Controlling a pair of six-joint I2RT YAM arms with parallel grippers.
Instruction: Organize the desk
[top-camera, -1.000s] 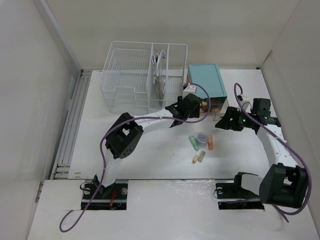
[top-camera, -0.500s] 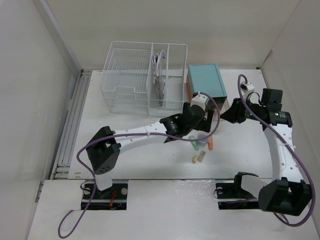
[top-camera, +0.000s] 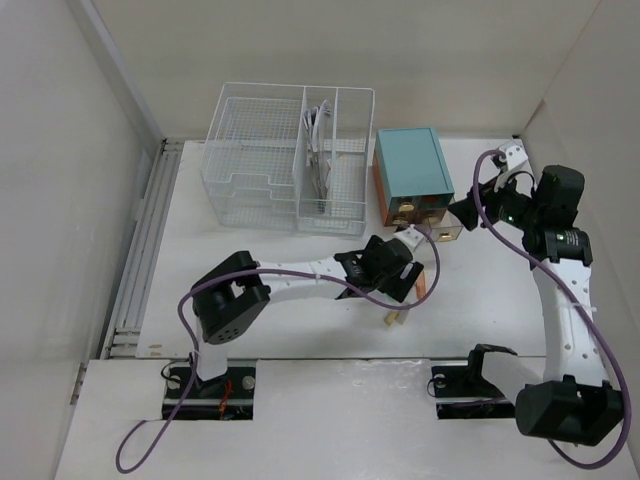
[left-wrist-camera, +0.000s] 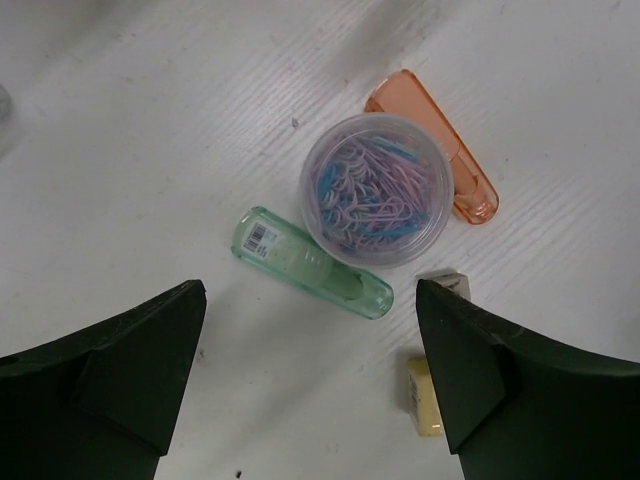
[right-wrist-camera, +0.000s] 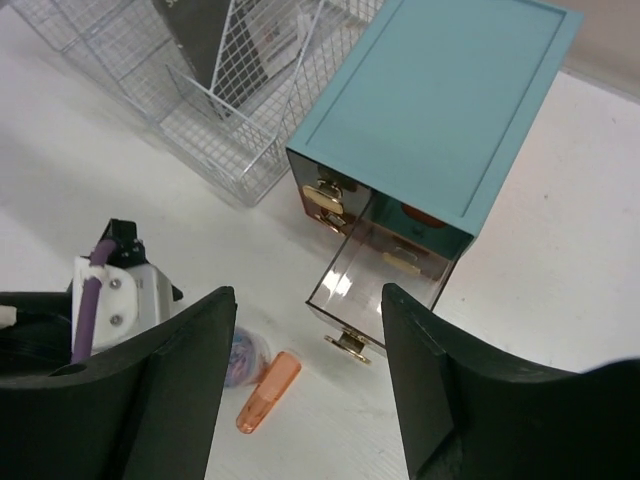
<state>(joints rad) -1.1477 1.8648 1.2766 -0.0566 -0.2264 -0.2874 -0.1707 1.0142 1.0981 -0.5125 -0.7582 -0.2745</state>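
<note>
Left jaws and right jaws are both hanging released above the tabletop (left-wrist-camera: 120, 130), left ones over one clip tub (left-wrist-camera: 377, 188), two plastic cases (left-wrist-camera: 310, 262), two small blocks (left-wrist-camera: 425, 395).

- Top view: left gripper (left-wrist-camera: 311, 380) hides clip tub (left-wrist-camera: 376, 188) and green tube (left-wrist-camera: 312, 264) (orange tube (top-camera: 423, 288) mostly in view).
- Yellowish block (left-wrist-camera: 424, 396) partly behind a finger (left-wrist-camera: 500, 400); tube's label (left-wrist-camera: 262, 237) unreadable.
- Wire basket (right-wrist-camera: 150, 60) cropped in right wrist view.

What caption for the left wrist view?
Open left gripper above a cup of paper clips, with a green case and an orange case beside it on the desk.
</note>
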